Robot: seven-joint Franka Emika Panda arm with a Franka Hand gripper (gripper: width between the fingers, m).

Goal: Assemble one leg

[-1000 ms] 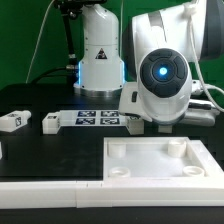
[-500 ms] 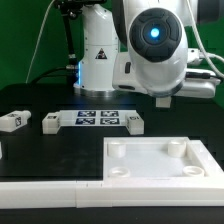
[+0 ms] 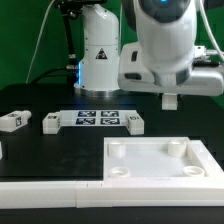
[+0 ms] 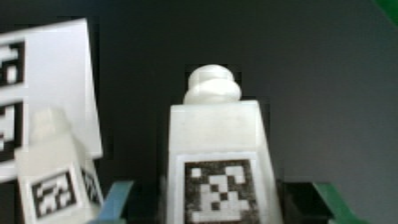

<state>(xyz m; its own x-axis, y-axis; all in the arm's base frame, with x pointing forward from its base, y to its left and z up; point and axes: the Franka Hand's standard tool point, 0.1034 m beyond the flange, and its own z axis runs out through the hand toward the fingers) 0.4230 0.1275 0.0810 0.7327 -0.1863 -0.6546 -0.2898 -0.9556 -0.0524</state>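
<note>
marker board (image 4: 45,90), then the leg (image 4: 217,150) near it: a stubby white block with a rounded peg and a black-and-white tag. the gripper (image 4: 224,205) holds it off the table, fingers (image 4: 121,200) closed on either side. the arm hangs high at the exterior view's right.

Robotics lab bench. White robot arm (image 3: 160,45) over a black tabletop (image 3: 60,150), marker board (image 3: 97,119) of printed tags lying flat on it, cables (image 3: 42,40) hanging behind the arm's base.
</note>
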